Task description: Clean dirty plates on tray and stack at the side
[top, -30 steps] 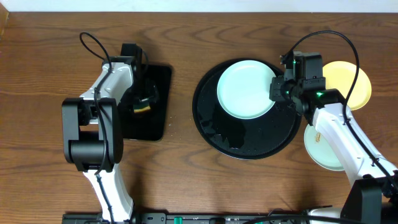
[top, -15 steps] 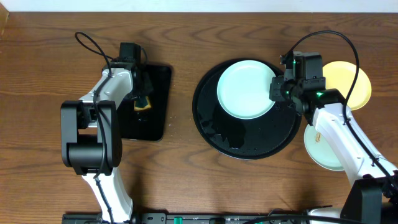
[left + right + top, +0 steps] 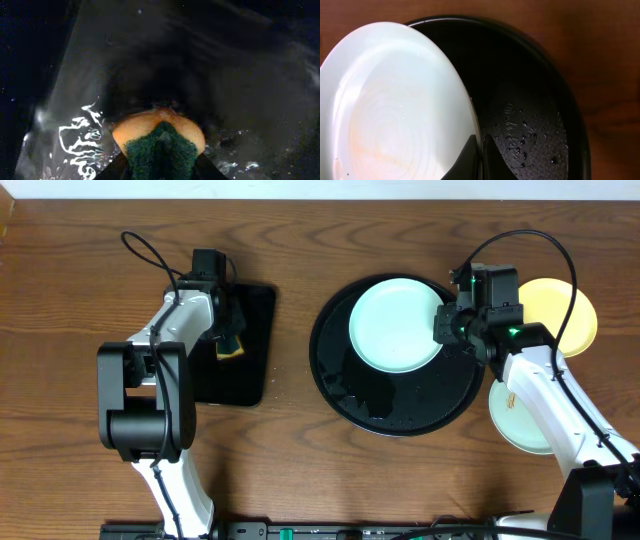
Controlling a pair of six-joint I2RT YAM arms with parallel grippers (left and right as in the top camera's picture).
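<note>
A pale mint-white plate [image 3: 393, 323] is held up above the back part of the round black tray [image 3: 400, 405]. My right gripper [image 3: 447, 326] is shut on its right rim. In the right wrist view the plate [image 3: 395, 105] shows a faint brownish smear, and the gripper [image 3: 481, 152] pinches the plate's edge above the wet tray [image 3: 540, 105]. A pale yellow plate [image 3: 570, 310] and another pale plate [image 3: 520, 425] rest on the table right of the tray. My left gripper [image 3: 229, 340] is closing on a yellow sponge with a green scouring side [image 3: 160, 140].
A smaller rectangular black tray [image 3: 240, 375], wet and glossy [image 3: 75, 135], lies under the left gripper. The tray floor holds water drops. Bare wooden table [image 3: 290, 460] surrounds both trays.
The left gripper has nearly closed on the sponge and shifted slightly toward the back of the rectangular tray. The right arm and the plate have not moved.
</note>
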